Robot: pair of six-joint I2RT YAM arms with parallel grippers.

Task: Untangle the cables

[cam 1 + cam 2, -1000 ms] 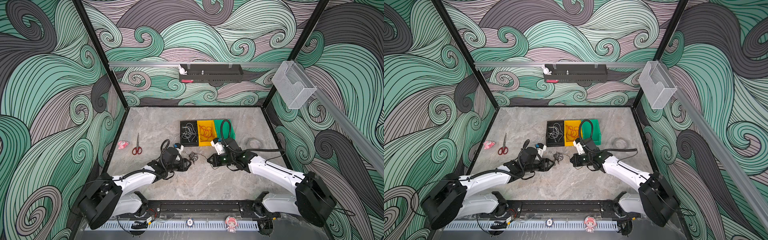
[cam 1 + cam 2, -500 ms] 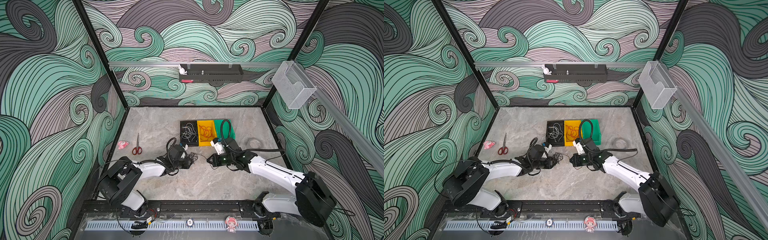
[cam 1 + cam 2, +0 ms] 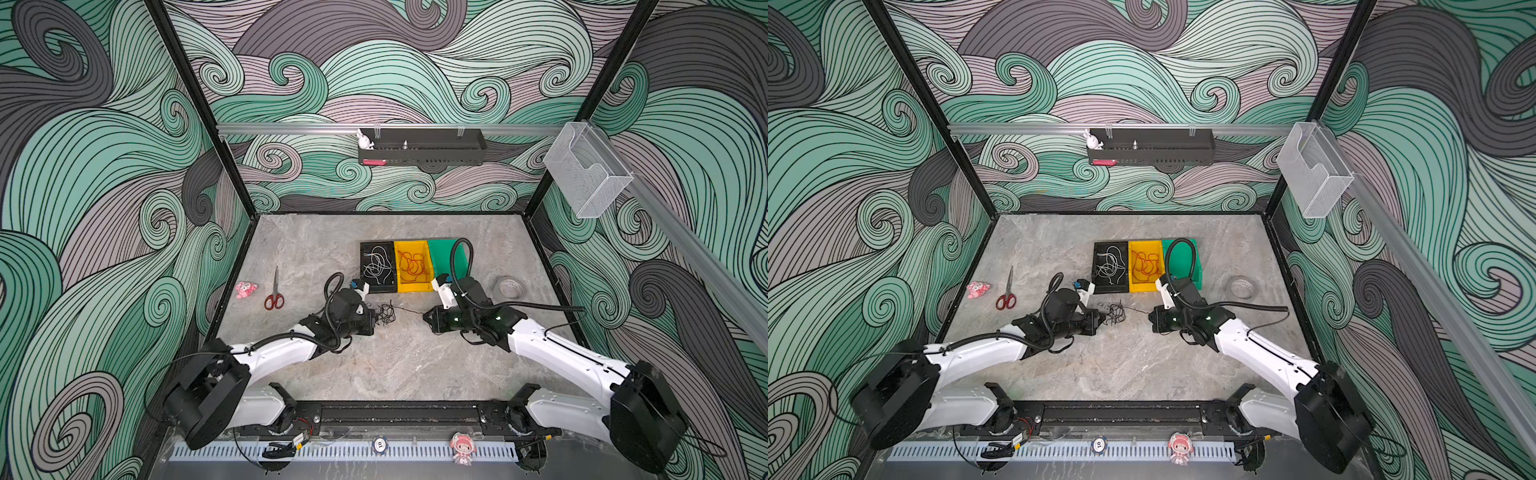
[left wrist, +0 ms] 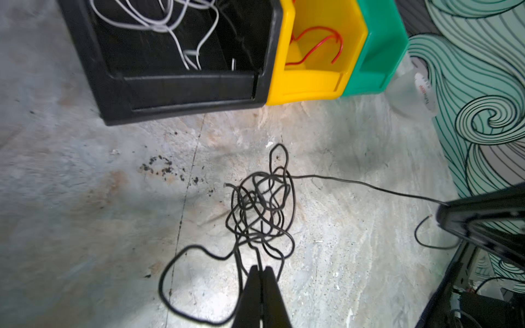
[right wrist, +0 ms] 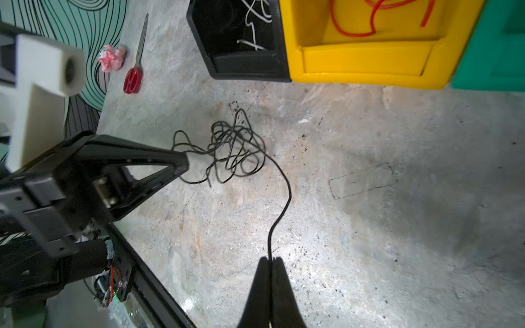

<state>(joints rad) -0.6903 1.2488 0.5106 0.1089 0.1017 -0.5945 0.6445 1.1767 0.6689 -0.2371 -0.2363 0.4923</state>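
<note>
Left arm: extended from near-left base toward centre, forearm low, wrist tilted about halfway down.
Left gripper: pointing toward right side, jaws pressed together, strand of black cable pinched at tips.
Right arm: extended from near-right base toward centre, forearm low, wrist tilted about halfway down.
Right gripper: pointing toward left gripper, jaws pressed together, single strand of same black cable pinched at tips.
Grippers facing each other, tips apart, not touching.

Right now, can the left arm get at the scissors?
Probably yes. Nothing lies between the left gripper and the scissors, but its jaws are shut on the black cable; it must let go first.
</note>
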